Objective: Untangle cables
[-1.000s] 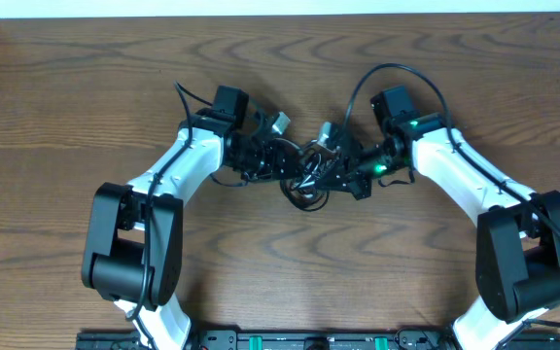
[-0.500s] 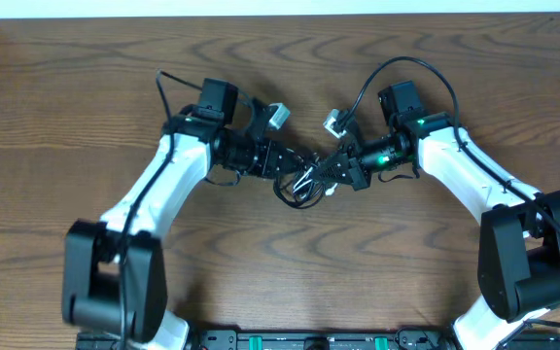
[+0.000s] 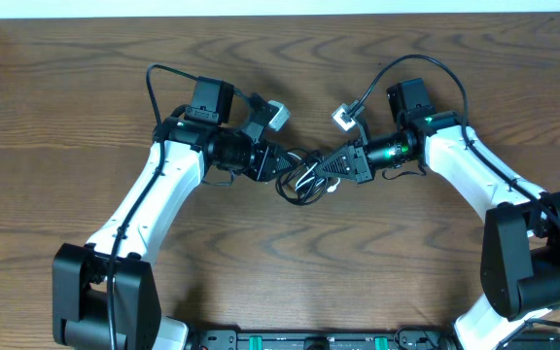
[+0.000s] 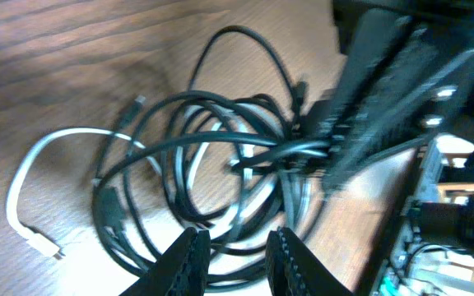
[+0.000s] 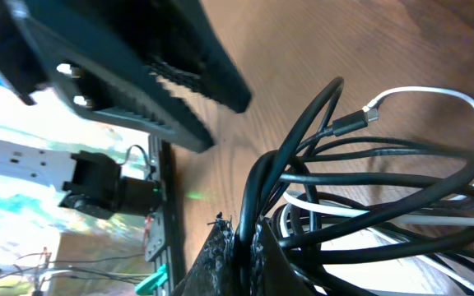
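**Surface.** Brown desk [image 3: 86, 78] with bold wood grain. A pale strip [image 3: 261, 7] runs along the far edge, and a black rail [image 3: 299, 340] with green lights runs along the near edge. The room behind is only a bright blur in the right wrist view.

**Arms.** Two white-and-black arms reach in from the near corners and meet at mid-desk, wrists turned towards each other.

**Black cable** [image 3: 301, 183]. Long and thin, gathered in a loose coil of many overlapping loops above the centre of the desk, between the two hands. Where it is gripped, the bundle is drawn out roughly left to right. The slack loops hang on the near side, above the wood.

**White cable** [image 4: 21, 177]. Shorter. It hangs in an open curve above the desk just beside the black coil, and part of it is threaded under the black loops. One end carries a small plug [image 4: 44, 243] that hangs above the wood and points away from the coil.

**Left hand** [image 4: 235, 256]. Fingers parted a little with nothing between them. It hangs just at the left edge of the coil.

**Right hand** [image 5: 241, 247]. Fingers pinched tight on several black strands, which fan out from the grip. The left wrist view shows it entering the coil from the far side.
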